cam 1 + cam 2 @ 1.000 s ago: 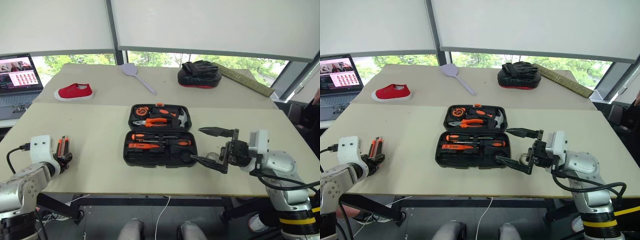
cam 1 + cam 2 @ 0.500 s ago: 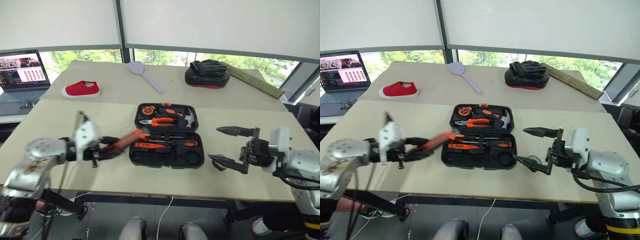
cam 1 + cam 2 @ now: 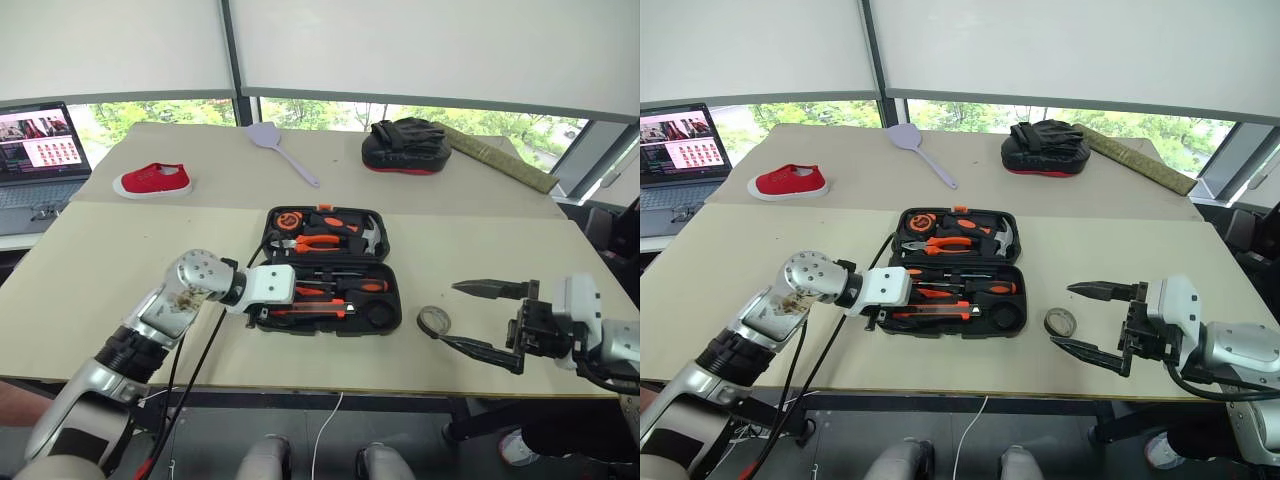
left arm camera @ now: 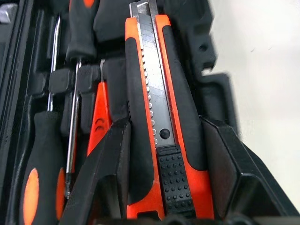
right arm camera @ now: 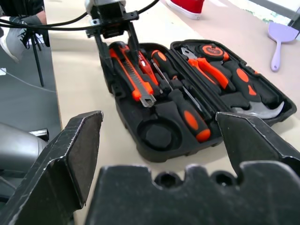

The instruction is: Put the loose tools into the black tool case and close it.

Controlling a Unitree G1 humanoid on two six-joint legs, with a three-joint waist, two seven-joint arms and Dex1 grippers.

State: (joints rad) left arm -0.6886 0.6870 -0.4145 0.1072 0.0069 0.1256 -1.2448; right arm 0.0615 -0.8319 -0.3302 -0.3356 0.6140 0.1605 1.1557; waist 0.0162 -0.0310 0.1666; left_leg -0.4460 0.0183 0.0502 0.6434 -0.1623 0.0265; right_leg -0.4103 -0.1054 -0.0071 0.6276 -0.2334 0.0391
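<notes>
left claw (image 4: 159, 187) is clamped on the utility knife (image 4: 161, 126), holding it over its slot along the near edge of the black tool case (image 3: 385, 318), which lies open mid-table (image 3: 120, 260). screwdrivers (image 5: 185, 105) are already seated beside it. right claw (image 3: 485, 318) hangs wide open and empty off the case's right side. tape roll (image 3: 434, 320) is loose on the table, between the case and the right claw; round recess in the near right corner looks empty. risks: knife released skewed, so it rides proud and the lid won't shut; the flat roll skids when the right claw goes for it.
</notes>
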